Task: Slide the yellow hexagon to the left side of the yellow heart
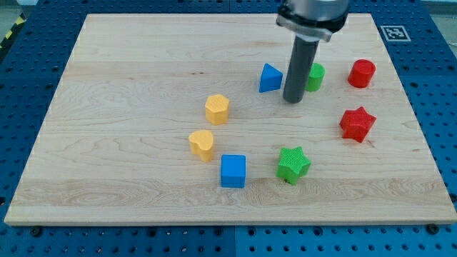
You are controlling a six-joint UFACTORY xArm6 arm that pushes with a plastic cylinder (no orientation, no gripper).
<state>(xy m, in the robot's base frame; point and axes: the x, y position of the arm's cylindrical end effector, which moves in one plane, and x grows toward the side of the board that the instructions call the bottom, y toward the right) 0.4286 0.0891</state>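
Note:
The yellow hexagon (217,108) sits near the middle of the wooden board. The yellow heart (202,144) lies just below it and slightly to the view's left. My tip (293,101) is on the board to the view's right of the hexagon, about a hundred pixels away. It stands between the blue triangle (269,78) on its left and the green block (315,76) on its right, partly hiding the green block.
A blue cube (233,171) lies below and right of the heart. A green star (293,165) is at lower centre-right. A red star (357,123) and a red cylinder (362,73) stand at the view's right. The board (107,178) ends on all sides.

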